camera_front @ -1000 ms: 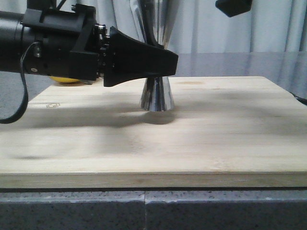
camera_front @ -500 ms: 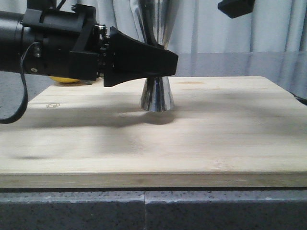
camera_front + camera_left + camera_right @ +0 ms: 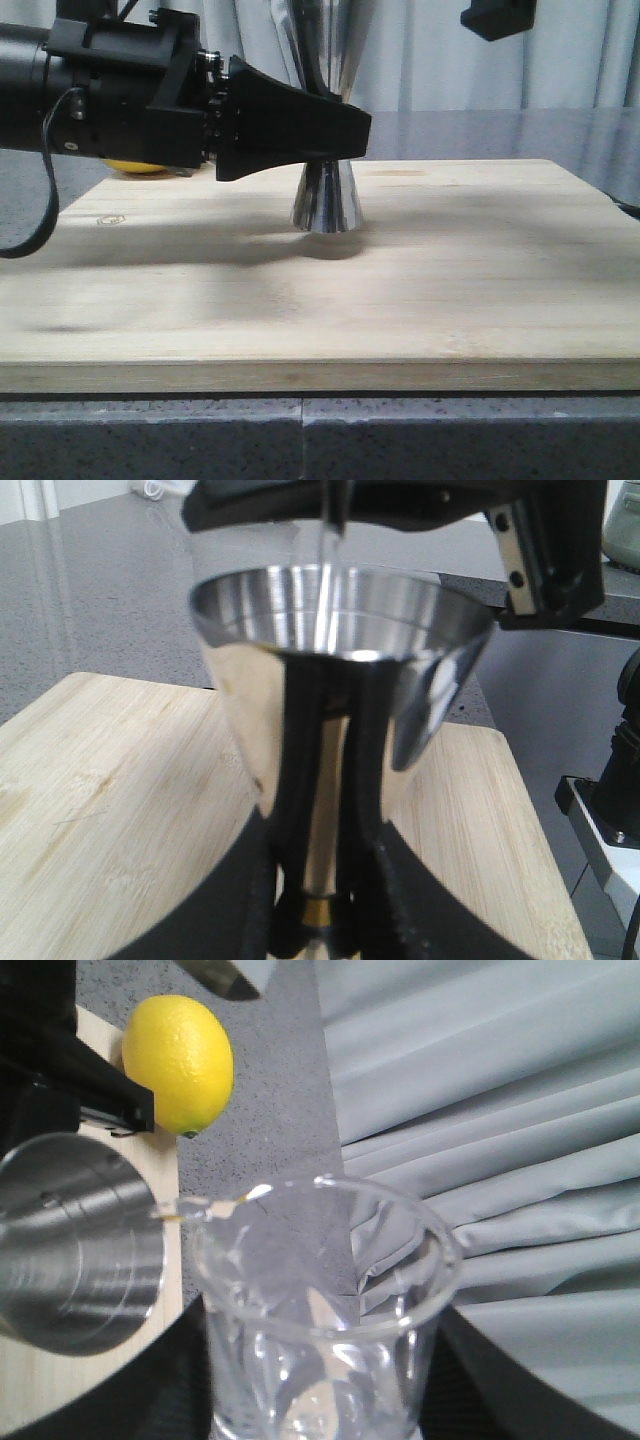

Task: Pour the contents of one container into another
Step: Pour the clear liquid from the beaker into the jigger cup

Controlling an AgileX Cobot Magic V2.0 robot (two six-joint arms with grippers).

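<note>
- The left gripper has its jaws clamped on the steel jigger at its waist, upright on the wooden board.
- Right wrist view alone: right gripper jaws grip the tilted glass beaker, spout over the jigger's mouth.
- A lemon lies beyond.

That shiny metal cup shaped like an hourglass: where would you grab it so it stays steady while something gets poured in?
At the narrow waist, coming in level from the side. The steel jigger flares wide above and below its gold band, so fingers closed there can't slide up or down, and the open mouth stays clear. The left gripper is doing just this, its black fingers running up either side of the waist.
</note>
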